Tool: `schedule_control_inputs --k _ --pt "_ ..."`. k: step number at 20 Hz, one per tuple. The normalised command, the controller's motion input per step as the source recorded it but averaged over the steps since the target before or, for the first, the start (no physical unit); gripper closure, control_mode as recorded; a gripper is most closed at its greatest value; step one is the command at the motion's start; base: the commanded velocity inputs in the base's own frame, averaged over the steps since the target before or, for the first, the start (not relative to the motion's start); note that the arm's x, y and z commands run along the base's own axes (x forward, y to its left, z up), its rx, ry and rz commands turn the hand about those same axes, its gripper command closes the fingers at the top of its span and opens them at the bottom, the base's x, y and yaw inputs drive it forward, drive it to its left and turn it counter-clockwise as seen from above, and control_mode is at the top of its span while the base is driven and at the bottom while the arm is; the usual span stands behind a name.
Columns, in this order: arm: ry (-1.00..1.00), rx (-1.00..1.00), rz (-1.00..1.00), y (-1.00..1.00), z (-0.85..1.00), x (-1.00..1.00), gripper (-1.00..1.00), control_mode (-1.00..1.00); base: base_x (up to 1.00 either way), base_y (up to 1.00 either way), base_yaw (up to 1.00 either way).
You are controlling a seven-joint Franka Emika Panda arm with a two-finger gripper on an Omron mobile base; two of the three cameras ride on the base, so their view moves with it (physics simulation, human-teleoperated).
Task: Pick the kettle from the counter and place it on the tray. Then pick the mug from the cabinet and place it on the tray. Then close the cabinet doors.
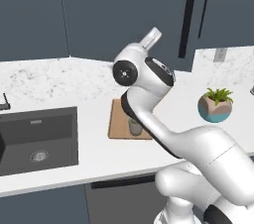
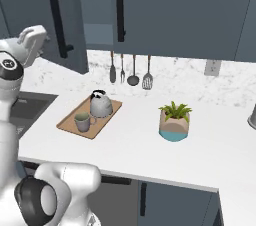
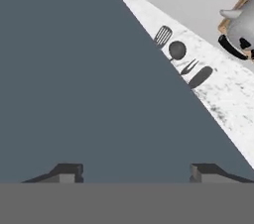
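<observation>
Kettle and mug look done, so it's the cabinet door (image 3: 89, 79) right ahead of the pincer (image 3: 134, 171), tips apart and empty: stiff, light-swinging, better pushed flat than grabbed.

Rendered home kitchen. Plain white counter runs along the wall, with a dark inset sink (image 1: 37, 139) set into it. Slate-blue wall cabinet doors (image 2: 165, 5) above carry long black bar handles (image 2: 120, 7). Fork, ladle and slotted spatula (image 2: 131, 72) hang on the backsplash. Silver kettle (image 2: 101, 104) and mug (image 2: 82, 121) sit on a wooden tray (image 2: 70, 122). Potted plant (image 2: 174, 121) nearby, wall socket (image 2: 211, 67) behind.
</observation>
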Motion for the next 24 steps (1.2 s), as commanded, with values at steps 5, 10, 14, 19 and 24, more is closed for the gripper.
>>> schedule_control_inputs --k 5,10,14,19,24 --pt "0.19 0.13 0.29 -0.67 0.01 0.97 -1.0 -1.0 0.0 0.0 0.0" --pt "0.12 0.13 0.28 -0.46 -0.02 1.0 -1.0 -1.0 0.0 0.0 0.0" --pt "0.05 0.06 0.2 -0.14 -0.17 0.9 -1.0 -1.0 0.0 0.0 0.0" --pt "0.08 0.01 0.17 -0.03 -0.29 0.82 -1.0 -1.0 0.0 0.0 0.0" --pt "0.01 0.01 0.15 -0.03 -0.36 0.46 -1.0 -1.0 0.0 0.0 0.0"
